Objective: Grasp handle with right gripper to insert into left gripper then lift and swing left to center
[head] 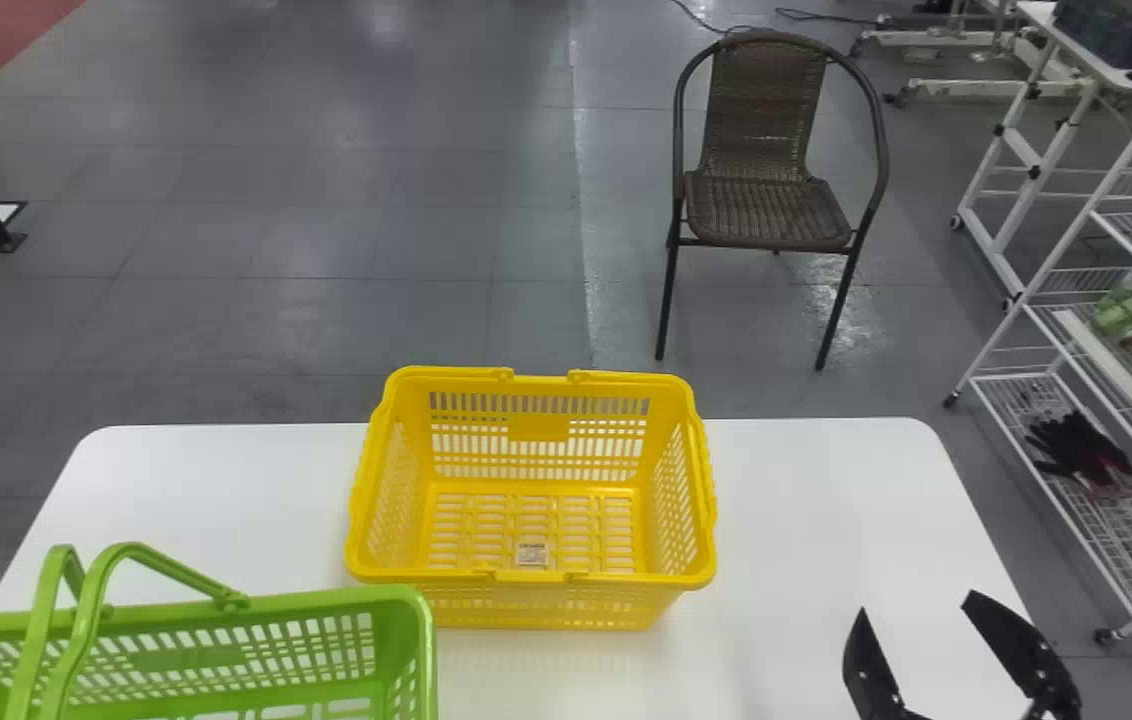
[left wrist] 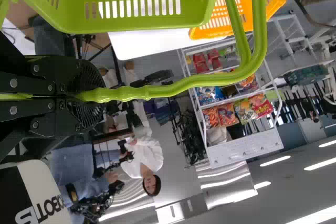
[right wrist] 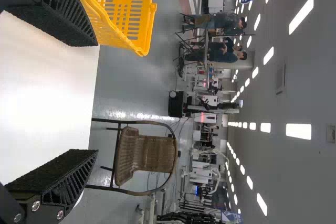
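Over the table's right part, the right gripper (head: 926, 640) stands open with nothing held; in the right wrist view the right gripper (right wrist: 97, 98) has its pads wide apart. A green basket (head: 226, 640) is at the head view's lower left, its two handles (head: 161, 560) raised. In the left wrist view my left gripper (left wrist: 79, 96) is shut on the green handle (left wrist: 184, 85), with the green basket (left wrist: 131, 22) beside it. The yellow basket (head: 531, 590) stands on the table's middle, partly behind the green basket's right end.
The white table (head: 806, 500) carries the yellow basket. Beyond it on the floor stands a brown wicker chair (head: 766, 210). White wire shelves (head: 1056, 330) with goods rise at the right, past the table's edge.
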Tool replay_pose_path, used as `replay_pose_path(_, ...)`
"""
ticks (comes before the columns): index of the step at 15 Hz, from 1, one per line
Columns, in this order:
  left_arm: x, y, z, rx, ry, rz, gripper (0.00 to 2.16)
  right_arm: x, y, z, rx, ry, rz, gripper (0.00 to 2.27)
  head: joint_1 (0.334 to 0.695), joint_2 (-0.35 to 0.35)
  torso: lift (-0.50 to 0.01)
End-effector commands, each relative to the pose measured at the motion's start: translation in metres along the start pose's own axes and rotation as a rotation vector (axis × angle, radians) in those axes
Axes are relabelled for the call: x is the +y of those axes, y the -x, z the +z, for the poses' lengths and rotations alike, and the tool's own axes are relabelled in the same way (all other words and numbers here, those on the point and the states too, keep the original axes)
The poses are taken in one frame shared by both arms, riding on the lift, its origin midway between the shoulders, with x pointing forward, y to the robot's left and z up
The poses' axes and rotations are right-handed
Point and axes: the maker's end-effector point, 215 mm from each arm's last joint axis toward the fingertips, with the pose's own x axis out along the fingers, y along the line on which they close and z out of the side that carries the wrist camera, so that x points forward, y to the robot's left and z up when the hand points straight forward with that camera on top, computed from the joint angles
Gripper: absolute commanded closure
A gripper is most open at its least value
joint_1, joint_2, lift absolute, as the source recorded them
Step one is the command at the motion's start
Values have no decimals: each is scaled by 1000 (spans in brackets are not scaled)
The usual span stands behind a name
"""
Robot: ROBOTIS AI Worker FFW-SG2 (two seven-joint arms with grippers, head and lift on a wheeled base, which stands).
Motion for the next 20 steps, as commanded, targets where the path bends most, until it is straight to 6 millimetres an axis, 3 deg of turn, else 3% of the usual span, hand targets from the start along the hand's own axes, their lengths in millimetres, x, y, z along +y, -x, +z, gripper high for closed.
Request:
replay_pose_path(1,-8,-19,-13,18,9,-42,2135,0,0,1,-3,1,0,87,695,-94,0)
replay_pose_path(10,-18,-101,-19,75,-8,-169,2135,-3,7,-2,1,5,-6,87,695,-257,0)
replay_pose_path(16,-13,-126,-18,98,10,-190,2138,1,8,7,-29,12,0,87,695,-348,0)
replay_pose_path(20,-11,-143,-17,118,20,-207,2138,7,12,16,-64,7,19,87,695,-350,0)
